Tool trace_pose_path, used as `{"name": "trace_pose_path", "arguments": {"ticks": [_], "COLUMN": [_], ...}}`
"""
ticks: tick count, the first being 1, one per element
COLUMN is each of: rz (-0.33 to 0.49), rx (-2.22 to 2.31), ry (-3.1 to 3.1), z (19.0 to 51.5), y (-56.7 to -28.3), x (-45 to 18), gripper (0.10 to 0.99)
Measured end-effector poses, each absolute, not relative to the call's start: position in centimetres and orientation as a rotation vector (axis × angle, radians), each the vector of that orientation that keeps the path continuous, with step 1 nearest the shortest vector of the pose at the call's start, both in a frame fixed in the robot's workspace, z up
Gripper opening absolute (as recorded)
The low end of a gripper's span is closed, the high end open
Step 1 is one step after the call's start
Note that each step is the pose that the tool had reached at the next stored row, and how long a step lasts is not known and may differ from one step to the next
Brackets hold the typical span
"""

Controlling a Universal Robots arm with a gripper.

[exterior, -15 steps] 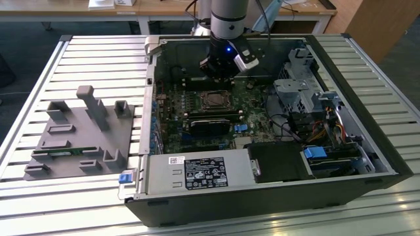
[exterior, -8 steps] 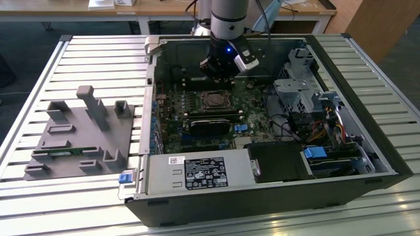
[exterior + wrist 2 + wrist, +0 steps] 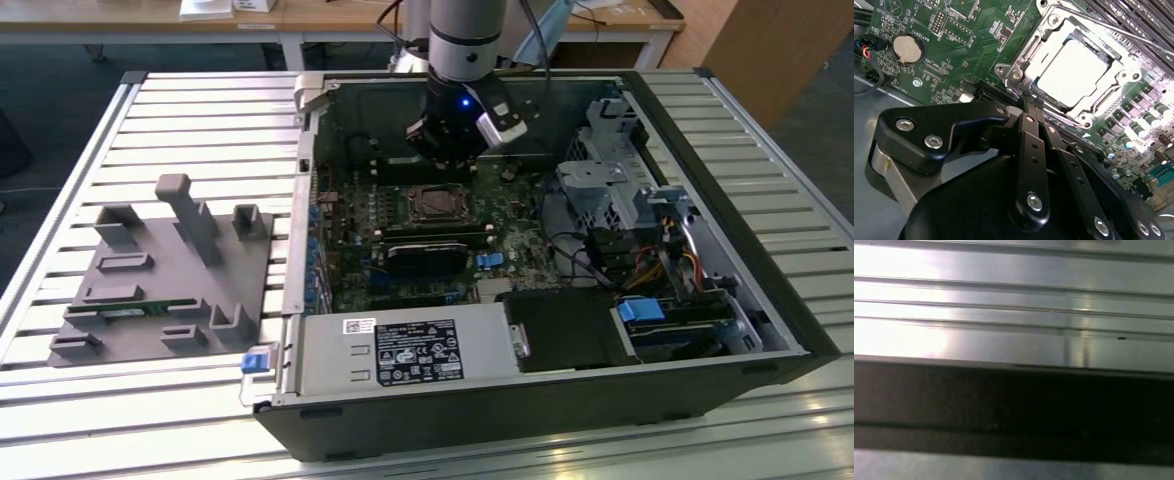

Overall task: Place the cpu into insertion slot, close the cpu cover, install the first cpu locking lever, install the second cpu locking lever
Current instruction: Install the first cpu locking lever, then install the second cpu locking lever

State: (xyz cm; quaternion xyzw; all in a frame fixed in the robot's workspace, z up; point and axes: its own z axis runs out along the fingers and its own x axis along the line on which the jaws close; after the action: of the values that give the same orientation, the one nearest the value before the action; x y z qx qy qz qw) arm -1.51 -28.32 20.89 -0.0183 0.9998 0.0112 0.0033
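1. Exterior view: my tool (image 3: 447, 160) hangs inside the open computer case (image 3: 747, 300), just beside the insertion slot (image 3: 437, 203). Case rests on a slatted metal surface (image 3: 200, 110); wooden desks stand behind.
2. Second wrist view: my tool (image 3: 1031, 107), fingers pinched together and empty, tips at the cpu cover (image 3: 1024, 70) rim. The cpu (image 3: 1074, 70) lies seated under it. Risk, as I judge: slipping off the lever wire (image 3: 1114, 30) could scrape the motherboard (image 3: 954, 45).
3. First wrist view: bright metal slats (image 3: 1014, 270).
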Motion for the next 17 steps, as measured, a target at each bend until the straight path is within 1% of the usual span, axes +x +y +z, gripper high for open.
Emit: {"name": "trace_pose_path", "arguments": {"ticks": [17], "rz": [0.035], "rx": [-0.058], "ry": [3.134], "z": [20.90], "y": [-28.85], "x": [-1.51], "gripper": [0.106]}}
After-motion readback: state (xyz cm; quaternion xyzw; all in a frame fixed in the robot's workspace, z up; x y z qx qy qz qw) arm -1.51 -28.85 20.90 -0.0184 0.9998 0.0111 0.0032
